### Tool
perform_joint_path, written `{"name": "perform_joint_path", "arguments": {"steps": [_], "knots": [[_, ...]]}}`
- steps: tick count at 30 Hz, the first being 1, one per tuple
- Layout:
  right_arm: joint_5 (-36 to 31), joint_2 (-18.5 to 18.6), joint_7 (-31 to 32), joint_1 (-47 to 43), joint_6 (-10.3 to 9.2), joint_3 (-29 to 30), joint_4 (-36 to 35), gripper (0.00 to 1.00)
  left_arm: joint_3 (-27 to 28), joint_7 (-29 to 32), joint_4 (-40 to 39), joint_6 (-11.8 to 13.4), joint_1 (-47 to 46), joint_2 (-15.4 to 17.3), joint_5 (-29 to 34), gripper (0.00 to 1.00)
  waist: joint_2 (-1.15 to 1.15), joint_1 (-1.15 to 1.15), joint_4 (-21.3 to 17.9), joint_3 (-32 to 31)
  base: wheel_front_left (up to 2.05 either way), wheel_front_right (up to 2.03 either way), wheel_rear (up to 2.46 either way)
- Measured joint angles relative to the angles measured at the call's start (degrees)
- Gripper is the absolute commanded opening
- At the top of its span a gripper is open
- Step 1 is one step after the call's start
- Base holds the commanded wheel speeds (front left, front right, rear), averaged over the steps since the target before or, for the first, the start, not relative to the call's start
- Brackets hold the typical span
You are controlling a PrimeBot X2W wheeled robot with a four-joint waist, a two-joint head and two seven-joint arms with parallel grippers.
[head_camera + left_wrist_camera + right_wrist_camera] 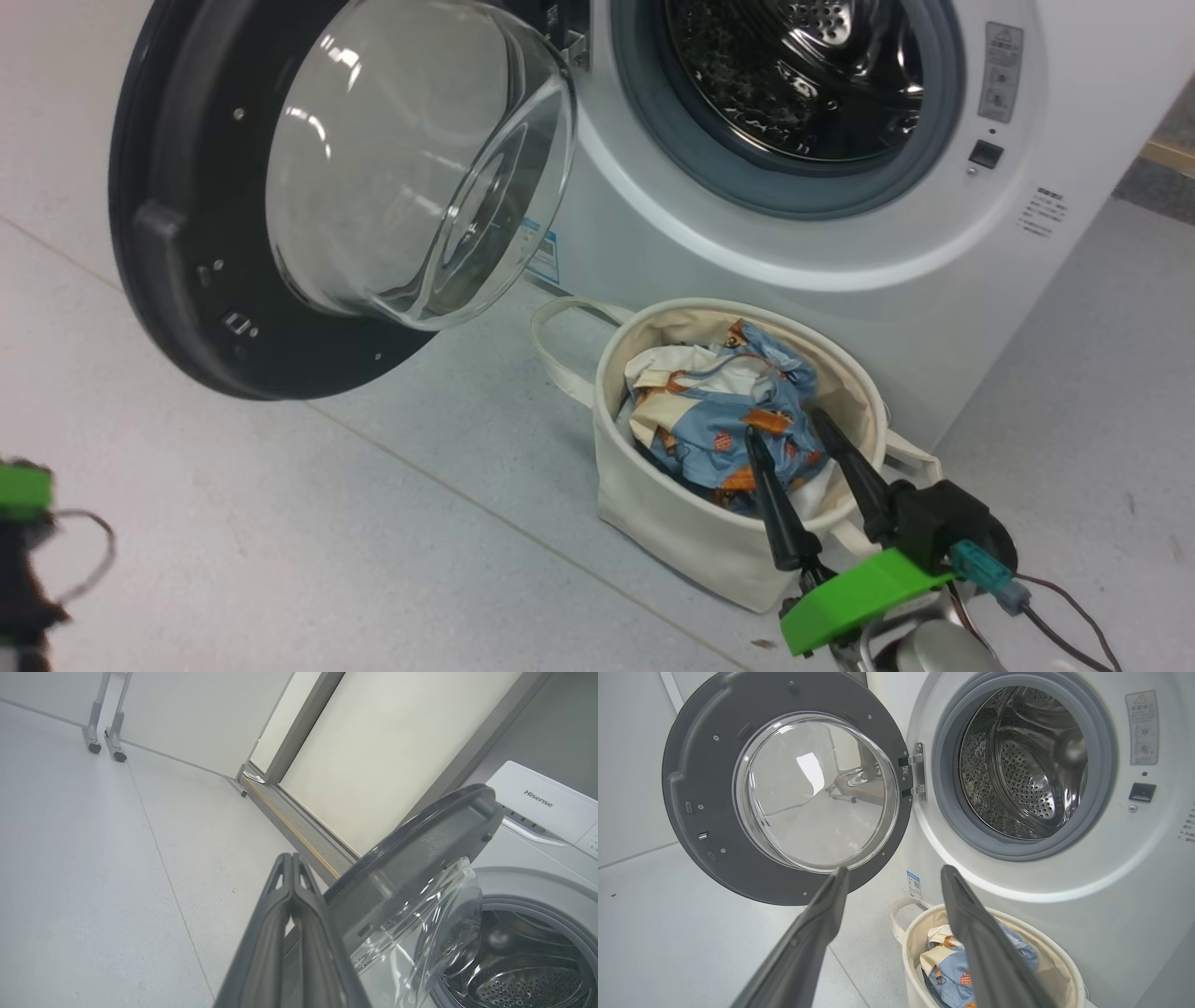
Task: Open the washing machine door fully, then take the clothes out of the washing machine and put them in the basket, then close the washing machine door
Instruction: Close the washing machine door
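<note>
- Down on the floor (280, 523) before me stands one washing machine (747, 252). Its one washing machine door (187, 308) hangs wide open to the left of the drum mouth.
- One basket (672, 523) sits on the floor just beside the machine's front, below the drum mouth. I count two loop handles on it in the head view.
- One bundle of clothes (719, 411) lies inside the basket.
- My right fingers (775, 504), two of them, stand wide apart over the basket's near rim and hold nothing.
- My left fingers (271, 933), also two, are pressed together with nothing between them, near the door's edge.
- My right wrist view gives the door's hinge (917, 770) and the steel drum (1017, 765) nearly head-on. My left wrist view gives the machine's top panel (537, 802) and two castor legs (105, 742) by the wall.
</note>
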State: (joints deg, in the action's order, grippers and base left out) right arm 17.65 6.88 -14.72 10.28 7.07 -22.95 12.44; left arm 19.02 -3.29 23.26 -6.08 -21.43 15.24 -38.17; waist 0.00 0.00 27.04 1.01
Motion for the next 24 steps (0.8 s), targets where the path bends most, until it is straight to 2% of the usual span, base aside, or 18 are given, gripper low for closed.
{"name": "perform_joint_path", "arguments": {"steps": [6,11,19,24], "knots": [[0.0,0.0,0.0,-0.2,0.00,-0.4,0.0,1.00,4.7,6.9,11.6,1.2,-11.4,3.1,-8.0,0.00,0.00,0.00,-1.9,0.2,0.00,0.00,0.00],[0.0,0.2,0.0,-0.1,0.00,-0.6,0.0,1.00,6.0,9.7,18.6,1.3,-16.8,5.3,-10.5,0.00,0.00,0.00,-3.7,0.3,0.00,0.00,0.00],[-0.4,1.1,0.0,0.0,0.00,-0.7,0.1,1.00,6.8,13.4,29.5,0.0,-23.6,8.2,-14.5,0.00,0.00,0.00,-7.9,1.5,0.00,0.00,0.00],[-0.4,1.8,0.0,0.7,0.00,-1.1,0.1,1.00,6.5,14.6,32.8,-0.6,-26.9,8.7,-15.9,0.00,0.00,0.00,-9.7,2.7,0.00,0.00,0.00]]}}
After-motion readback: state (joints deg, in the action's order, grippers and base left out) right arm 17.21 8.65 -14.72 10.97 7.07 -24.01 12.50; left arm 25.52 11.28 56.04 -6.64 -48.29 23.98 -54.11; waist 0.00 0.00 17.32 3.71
